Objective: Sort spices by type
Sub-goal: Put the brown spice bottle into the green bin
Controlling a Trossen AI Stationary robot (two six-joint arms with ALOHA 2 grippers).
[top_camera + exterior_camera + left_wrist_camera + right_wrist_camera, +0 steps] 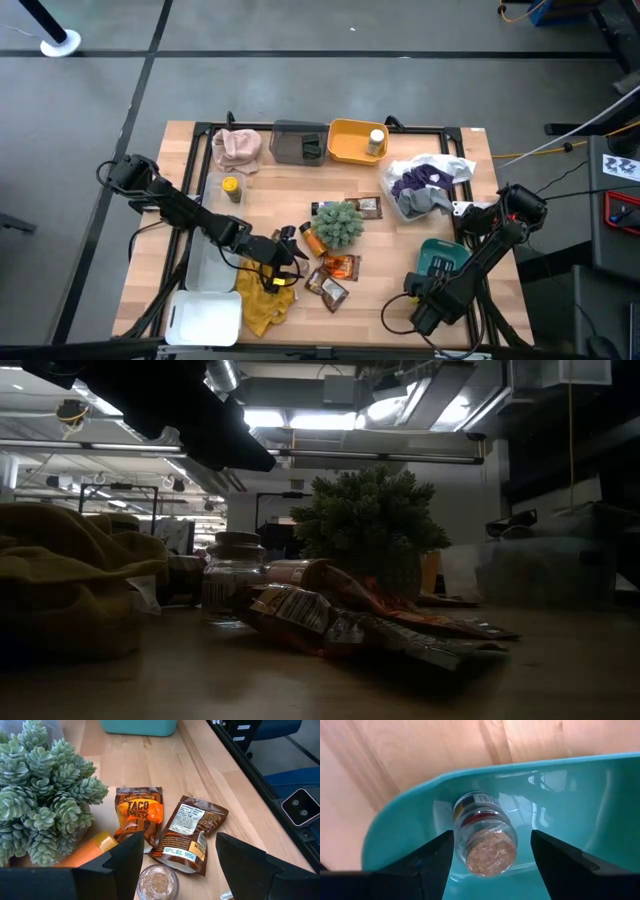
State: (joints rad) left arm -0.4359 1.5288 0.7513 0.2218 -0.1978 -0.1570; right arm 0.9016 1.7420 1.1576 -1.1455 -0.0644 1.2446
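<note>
A small glass jar point(157, 884) with a cork lid stands on the table, and my left gripper point(180, 865) is open with a finger on either side of it, apart from it. Beyond lie two glossy packets point(137, 812) point(192, 832), and an orange bottle point(92, 847) lies beside the green plant ball point(42, 805). At the right, my right gripper point(492, 855) points down, open, into the teal bin point(570, 795). A spice jar point(482, 840) lies in the bin between its fingers. My right gripper stands astride the jar in the teal bin. One finger point(432, 857) shows right beside the jar's side, and I cannot tell whether it touches. The other finger is clear of it. The jar rests on the bin's floor.
At the far edge are a pink cloth point(237, 147), a grey bin point(298, 143) and a yellow bin point(345, 150) holding a white-capped jar point(376, 140). A yellow-lidded jar point(231, 187) stands at the left. A cloth heap point(425, 185), a mustard cloth point(265, 300) and a white tray point(205, 270) also lie here.
</note>
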